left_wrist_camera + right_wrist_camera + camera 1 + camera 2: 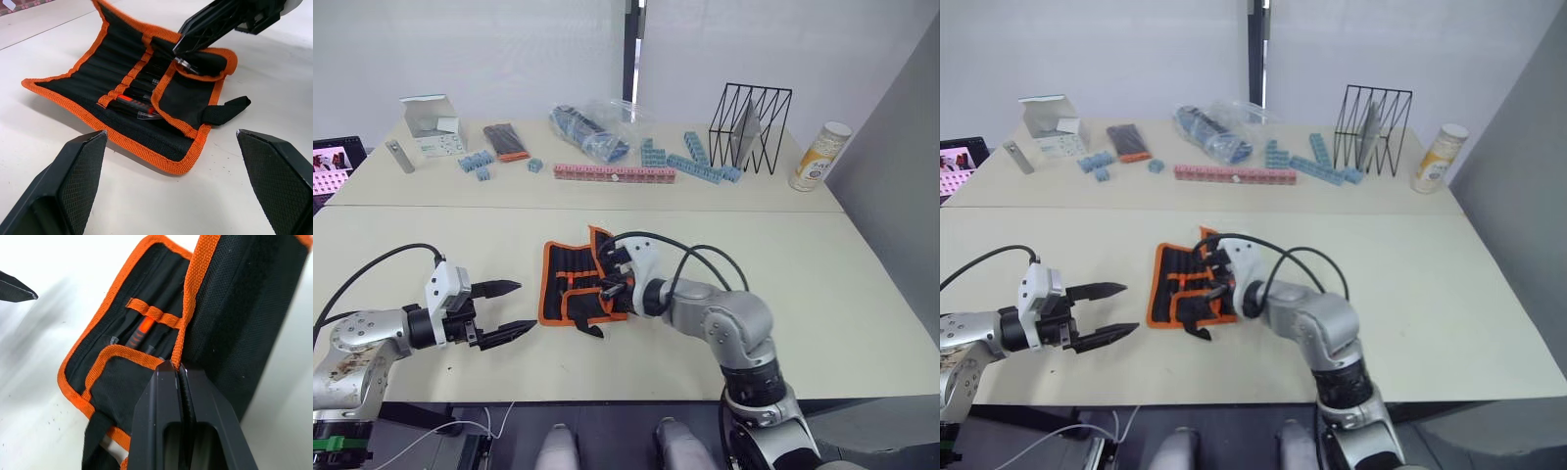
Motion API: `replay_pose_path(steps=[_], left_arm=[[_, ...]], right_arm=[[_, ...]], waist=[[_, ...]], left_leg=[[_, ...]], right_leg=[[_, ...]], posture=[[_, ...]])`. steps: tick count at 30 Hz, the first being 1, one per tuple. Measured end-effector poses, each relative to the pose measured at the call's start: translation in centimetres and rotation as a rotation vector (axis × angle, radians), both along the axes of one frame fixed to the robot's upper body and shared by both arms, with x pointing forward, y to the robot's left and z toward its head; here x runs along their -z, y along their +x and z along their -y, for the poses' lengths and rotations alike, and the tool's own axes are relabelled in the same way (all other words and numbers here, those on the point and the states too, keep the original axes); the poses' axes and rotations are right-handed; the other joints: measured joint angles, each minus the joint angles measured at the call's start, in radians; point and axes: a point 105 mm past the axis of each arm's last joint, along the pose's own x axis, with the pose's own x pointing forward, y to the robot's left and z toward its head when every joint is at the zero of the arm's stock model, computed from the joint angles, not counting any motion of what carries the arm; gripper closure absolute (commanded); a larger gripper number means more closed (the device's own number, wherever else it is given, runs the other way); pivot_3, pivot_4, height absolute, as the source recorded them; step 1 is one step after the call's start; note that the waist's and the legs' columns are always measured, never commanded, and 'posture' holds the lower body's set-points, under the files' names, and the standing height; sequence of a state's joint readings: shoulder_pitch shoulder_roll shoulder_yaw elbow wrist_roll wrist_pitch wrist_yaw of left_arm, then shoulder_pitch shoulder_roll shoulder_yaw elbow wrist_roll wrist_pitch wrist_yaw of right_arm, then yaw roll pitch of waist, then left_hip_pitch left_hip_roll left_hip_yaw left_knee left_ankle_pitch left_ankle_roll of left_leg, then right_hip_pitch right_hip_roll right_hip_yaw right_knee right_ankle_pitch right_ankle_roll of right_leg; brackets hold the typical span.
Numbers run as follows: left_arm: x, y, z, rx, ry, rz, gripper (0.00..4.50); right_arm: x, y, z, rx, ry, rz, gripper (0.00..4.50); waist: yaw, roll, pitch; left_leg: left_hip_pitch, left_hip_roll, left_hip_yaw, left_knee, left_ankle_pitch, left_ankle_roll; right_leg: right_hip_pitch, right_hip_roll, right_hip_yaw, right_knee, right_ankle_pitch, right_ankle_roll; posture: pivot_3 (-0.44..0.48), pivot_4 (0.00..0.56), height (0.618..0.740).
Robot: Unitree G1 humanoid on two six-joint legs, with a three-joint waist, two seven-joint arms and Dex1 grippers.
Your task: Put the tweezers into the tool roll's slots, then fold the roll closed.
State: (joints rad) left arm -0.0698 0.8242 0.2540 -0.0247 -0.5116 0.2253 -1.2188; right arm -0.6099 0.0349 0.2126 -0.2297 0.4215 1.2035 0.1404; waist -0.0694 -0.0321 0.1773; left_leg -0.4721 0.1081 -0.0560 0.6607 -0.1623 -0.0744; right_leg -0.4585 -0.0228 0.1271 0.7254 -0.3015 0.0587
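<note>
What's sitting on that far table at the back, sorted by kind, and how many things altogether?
Wire rack: 1
Bottle: 1
Pink block strip: 1
Clear plastic bag: 1
Open white box: 1
Small black pack with orange end: 1
Small silver metal piece: 1
Total: 7, loose blue blocks uncounted.

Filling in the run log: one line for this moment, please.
stage: folding | right gripper: shut on tool roll edge, flap lifted | left gripper: open, beside roll | tweezers: in slots
</note>
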Motion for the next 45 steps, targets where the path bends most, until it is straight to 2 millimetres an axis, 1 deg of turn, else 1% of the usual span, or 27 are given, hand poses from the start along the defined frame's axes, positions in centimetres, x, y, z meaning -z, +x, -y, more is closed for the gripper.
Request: replay_pose_path(steps=[5, 8, 12, 17, 21, 24, 27, 29, 31, 35, 38, 43, 45], left_arm=[[0.0, 0.0, 0.0, -0.001, 0.0, -0.001, 0.0], [0.0, 0.0, 0.0, -0.001, 0.001, -0.001, 0.0], [0.0, 0.0, 0.0, -0.001, 0.001, -0.001, 0.0], [0.1, 0.0, 0.0, -0.004, 0.002, -0.004, 0.0], [0.1, 0.0, 0.0, -0.004, 0.002, -0.004, 0.0], [0.1, 0.0, 0.0, -0.004, 0.002, -0.003, 0.0], [0.0, 0.0, -0.1, -0.003, 0.005, -0.003, 0.0], [0.0, 0.0, -0.1, -0.002, 0.008, -0.003, 0.0], [0.0, 0.0, -0.1, -0.003, 0.009, -0.005, 0.0], [0.1, 0.0, -0.3, -0.013, 0.008, -0.034, 0.0], [0.5, 0.1, -0.5, -0.045, -0.006, -0.078, 0.0], [1.5, 0.3, -1.5, -0.175, -0.065, -0.197, 0.0], [1.7, 0.4, -1.7, -0.233, -0.104, -0.246, 0.0]], right_arm=[[1.4, 0.0, -1.1, -0.028, -0.024, -0.001, 4.47], [2.1, -0.2, -1.5, -0.045, -0.016, -0.006, 3.61], [1.8, -0.4, -2.2, -0.063, 0.072, -0.052, 2.31], [0.8, 0.0, -1.0, -0.082, 0.148, -0.061, 2.31], [-1.5, -0.2, 0.2, -0.175, 0.17, 0.025, 2.31], [-2.3, -0.1, 0.9, -0.213, 0.189, 0.078, 2.31], [-2.7, 0.5, 1.8, -0.237, 0.195, 0.158, 3.13], [-2.4, 0.9, 2.0, -0.256, 0.17, 0.209, 3.81], [-1.7, 1.3, 2.0, -0.282, 0.145, 0.25, 4.47], [0.2, 1.9, 1.7, -0.307, 0.098, 0.288, 4.47], [1.2, 2.3, 1.7, -0.312, 0.068, 0.305, 4.47], [3.0, 3.0, 2.1, -0.285, 0.02, 0.287, 4.47], [3.2, 3.2, 2.3, -0.28, 0.007, 0.29, 4.47]], waist=[[0.0, 0.0, 0.0], [0.0, 0.0, 0.0], [0.0, 0.0, 0.0], [0.004, 0.0, 0.0], [0.002, 0.0, 0.0], [0.001, 0.0, 0.0], [0.0, 0.0, 0.0], [0.0, 0.0, 0.0], [0.0, 0.0, 0.0], [0.0, 0.0, 0.0], [0.0, 0.0, 0.0], [0.0, 0.0, 0.0], [0.0, 0.0, 0.0]], left_leg=[[0.001, 0.0, 0.0, 0.0, 0.0, 0.0], [0.001, 0.0, 0.0, 0.0, 0.0, 0.0], [0.002, 0.0, 0.0, 0.0, 0.0, 0.0], [0.002, 0.0, 0.0, 0.001, 0.001, 0.0], [0.002, 0.0, 0.0, 0.001, 0.001, 0.0], [0.002, 0.0, 0.0, 0.001, 0.001, 0.0], [0.002, 0.0, 0.0, 0.001, 0.001, 0.0], [0.002, 0.0, 0.0, 0.001, 0.001, 0.0], [0.002, 0.0, 0.0, 0.001, 0.001, 0.0], [0.002, 0.0, 0.0, 0.001, 0.001, 0.0], [0.002, 0.0, 0.0, 0.001, 0.001, 0.0], [0.003, 0.0, 0.0, 0.001, 0.001, 0.0], [0.003, 0.0, 0.0, 0.001, 0.001, 0.0]], right_leg=[[0.0, 0.0, 0.0, 0.001, 0.0, 0.0], [0.0, 0.0, 0.0, 0.002, 0.0, 0.0], [0.0, 0.0, 0.0, 0.004, 0.0, 0.0], [0.0, 0.0, 0.0, 0.004, 0.0, 0.0], [0.0, 0.0, 0.0, 0.005, 0.0, 0.0], [0.0, 0.0, -0.001, 0.005, -0.001, 0.0], [0.0, 0.0, 0.0, 0.005, -0.001, 0.0], [0.0, 0.0, 0.0, 0.005, -0.001, 0.0], [0.0, 0.0, 0.0, 0.005, -0.001, 0.0], [0.0, 0.0, 0.0, 0.005, -0.001, 0.0], [0.0, 0.0, 0.0, 0.005, -0.001, 0.0], [0.0, 0.0, 0.0, 0.006, -0.001, 0.0], [0.0, 0.0, 0.0, 0.007, -0.001, 0.0]], posture=[[0.0, 0.15, 0.663], [0.0, 0.15, 0.663], [0.0, 0.15, 0.663], [0.0, 0.15, 0.663], [0.0, 0.15, 0.663], [0.0, 0.15, 0.663], [0.0, 0.15, 0.663], [0.0, 0.15, 0.663], [0.0, 0.15, 0.663], [0.0, 0.15, 0.663], [0.0, 0.15, 0.663], [0.0, 0.15, 0.663], [0.0, 0.15, 0.663]])
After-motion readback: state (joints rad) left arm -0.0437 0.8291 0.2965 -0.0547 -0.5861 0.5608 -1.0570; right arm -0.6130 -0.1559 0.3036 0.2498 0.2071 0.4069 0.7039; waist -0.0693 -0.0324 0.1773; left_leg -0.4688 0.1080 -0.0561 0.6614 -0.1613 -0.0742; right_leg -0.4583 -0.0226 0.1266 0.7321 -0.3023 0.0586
